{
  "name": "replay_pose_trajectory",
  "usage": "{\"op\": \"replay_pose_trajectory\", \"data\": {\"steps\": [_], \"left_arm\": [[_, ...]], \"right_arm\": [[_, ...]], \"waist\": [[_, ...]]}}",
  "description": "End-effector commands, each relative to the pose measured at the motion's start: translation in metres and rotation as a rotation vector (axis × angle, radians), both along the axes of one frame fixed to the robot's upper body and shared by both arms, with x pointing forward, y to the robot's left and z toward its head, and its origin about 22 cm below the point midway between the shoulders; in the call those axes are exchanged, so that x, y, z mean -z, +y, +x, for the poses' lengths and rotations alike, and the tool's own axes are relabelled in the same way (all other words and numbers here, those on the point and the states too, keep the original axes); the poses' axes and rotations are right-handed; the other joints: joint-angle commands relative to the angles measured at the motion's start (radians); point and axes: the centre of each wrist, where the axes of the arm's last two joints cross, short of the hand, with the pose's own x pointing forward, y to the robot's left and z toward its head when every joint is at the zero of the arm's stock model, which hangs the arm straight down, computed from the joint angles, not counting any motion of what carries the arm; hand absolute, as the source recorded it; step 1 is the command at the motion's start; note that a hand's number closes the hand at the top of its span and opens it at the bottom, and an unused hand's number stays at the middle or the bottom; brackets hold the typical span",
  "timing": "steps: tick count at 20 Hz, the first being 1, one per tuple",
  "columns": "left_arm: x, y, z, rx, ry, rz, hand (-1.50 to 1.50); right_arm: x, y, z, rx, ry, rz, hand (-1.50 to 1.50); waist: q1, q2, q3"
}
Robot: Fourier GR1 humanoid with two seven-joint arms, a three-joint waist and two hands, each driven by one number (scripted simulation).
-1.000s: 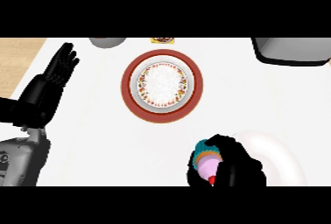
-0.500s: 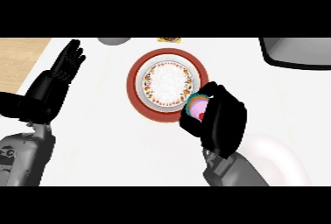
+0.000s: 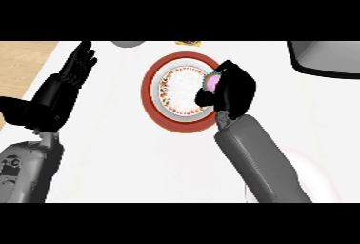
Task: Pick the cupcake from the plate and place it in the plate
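Right hand (image 3: 232, 90) fingers curled round the cupcake (image 3: 212, 82), holding it over the right rim of the red-rimmed plate (image 3: 156, 102). Hand hides most of the cupcake; only a pink-and-teal edge shows. Left hand (image 3: 67, 83) rests open at the left, fingers straight, pointing up. A pale plate (image 3: 316, 178) at lower right is half hidden by the forearm. White counter (image 3: 119, 157); wood strip at far left; dark object cut off top right.
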Motion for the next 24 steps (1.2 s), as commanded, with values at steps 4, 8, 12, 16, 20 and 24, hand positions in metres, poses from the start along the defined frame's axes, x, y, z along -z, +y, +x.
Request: {"op": "replay_pose_trajectory", "data": {"steps": [4,8,12,16,20,24], "left_arm": [[0.002,-0.004,0.004,0.028,-0.013,-0.007,0.0],[-0.006,-0.005,0.003,0.014,-0.012,0.008,0.0],[0.003,-0.004,0.003,0.015,0.007,0.005,0.0],[0.001,-0.004,0.004,0.0,0.001,0.007,0.0],[0.011,0.009,0.0,-0.034,0.021,-0.004,0.0],[0.016,0.02,-0.006,-0.062,0.028,-0.001,0.0]], "right_arm": [[0.005,0.001,0.034,0.137,0.005,0.236,-1.5],[0.006,0.002,0.044,0.109,-0.127,0.292,-1.5],[-0.005,0.006,0.054,0.134,-0.288,0.353,-1.5],[-0.009,0.007,0.056,0.131,-0.414,0.444,-1.5],[0.005,0.009,0.049,0.165,-0.494,0.514,-1.5],[0.012,0.019,0.038,0.176,-0.505,0.582,-1.5]], "waist": [[0.015,0.005,0.001],[0.024,0.002,0.002],[0.016,0.0,0.001],[0.0,-0.006,0.002],[-0.035,-0.019,0.0],[-0.064,-0.032,-0.001]]}}
